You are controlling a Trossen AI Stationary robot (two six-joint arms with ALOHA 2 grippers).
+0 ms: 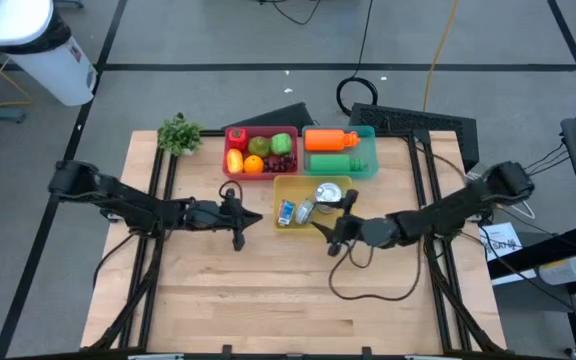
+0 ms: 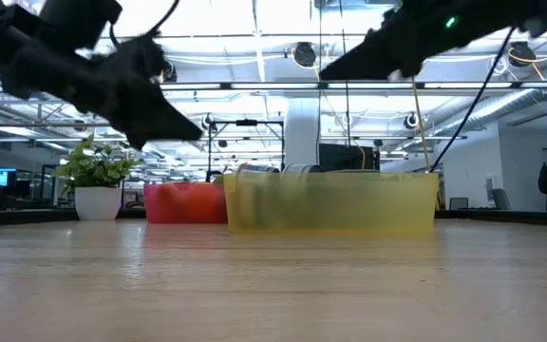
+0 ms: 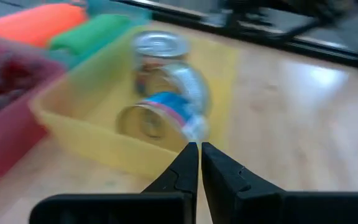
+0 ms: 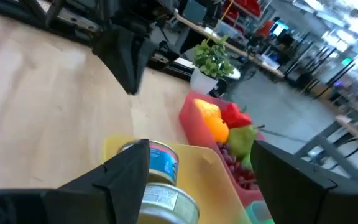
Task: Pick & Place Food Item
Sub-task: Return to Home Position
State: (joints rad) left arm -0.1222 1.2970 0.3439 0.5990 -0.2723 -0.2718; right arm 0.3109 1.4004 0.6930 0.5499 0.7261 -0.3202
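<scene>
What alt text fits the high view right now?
Seen from above, a wooden table holds three bins toward its far side: a red bin of fruit, a green bin with two bottles and a yellow bin of cans. The left hand and right hand reach in from either side, close to the yellow bin.

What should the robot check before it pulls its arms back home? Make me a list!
1. Left gripper holds nothing: ok, its fingers are together with nothing between them.
2. Right gripper holds nothing: ok, it is open and empty.
3. Cans are inside the yellow bin: ok.
4. Fruit is inside the red bin: ok.
5. Both arms are higher than the bins: ok, going by the low view.
6. Looped cable on the table under the right arm will not snag: cannot tell.
</scene>
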